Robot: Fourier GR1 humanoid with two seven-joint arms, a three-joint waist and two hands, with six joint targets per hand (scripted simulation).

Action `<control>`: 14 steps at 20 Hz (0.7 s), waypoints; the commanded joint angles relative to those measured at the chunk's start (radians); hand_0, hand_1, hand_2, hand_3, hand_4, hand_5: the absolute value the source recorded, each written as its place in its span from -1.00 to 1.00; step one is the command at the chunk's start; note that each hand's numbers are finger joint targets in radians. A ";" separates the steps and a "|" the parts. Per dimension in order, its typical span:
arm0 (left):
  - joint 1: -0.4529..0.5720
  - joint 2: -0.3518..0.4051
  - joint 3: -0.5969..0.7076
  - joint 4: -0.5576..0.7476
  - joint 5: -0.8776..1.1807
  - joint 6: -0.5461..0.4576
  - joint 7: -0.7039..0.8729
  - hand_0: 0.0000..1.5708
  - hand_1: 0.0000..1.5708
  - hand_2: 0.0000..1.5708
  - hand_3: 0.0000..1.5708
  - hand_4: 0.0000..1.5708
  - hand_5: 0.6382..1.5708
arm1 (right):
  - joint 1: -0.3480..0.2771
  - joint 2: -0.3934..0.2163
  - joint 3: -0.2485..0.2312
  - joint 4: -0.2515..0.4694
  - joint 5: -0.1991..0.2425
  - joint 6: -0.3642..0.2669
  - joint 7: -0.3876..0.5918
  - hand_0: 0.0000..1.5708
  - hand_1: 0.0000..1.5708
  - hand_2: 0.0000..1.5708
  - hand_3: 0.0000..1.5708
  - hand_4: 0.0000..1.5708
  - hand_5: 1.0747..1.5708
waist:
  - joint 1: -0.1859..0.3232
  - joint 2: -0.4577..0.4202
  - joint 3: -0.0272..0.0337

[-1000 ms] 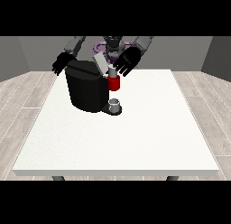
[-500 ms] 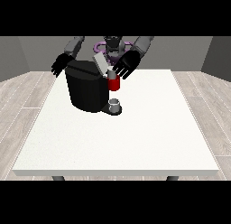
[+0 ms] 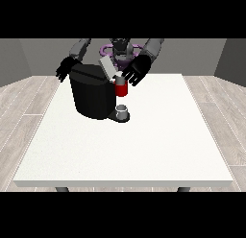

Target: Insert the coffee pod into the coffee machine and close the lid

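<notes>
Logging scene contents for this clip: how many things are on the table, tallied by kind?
Coffee machine, black, lid raised: 1
Red brew head on the machine, counted with it: 0
Cup, small and grey, on the machine's base: 1
Pod, small and grey, in the red brew head: 1
Total: 3 things on the table

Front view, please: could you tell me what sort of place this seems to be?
Probably a plain indoor room set up for testing: a large white table, pale wood-plank floor, grey walls, and one black coffee machine.
</notes>
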 commanded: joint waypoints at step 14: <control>0.005 0.033 0.002 0.018 -0.025 -0.004 -0.062 0.36 0.36 0.42 0.18 -0.53 1.00 | -0.004 -0.025 0.000 -0.021 -0.003 0.020 0.006 -1.00 -1.00 -1.00 -1.00 -0.41 1.00 | 0.001 0.018 -0.0013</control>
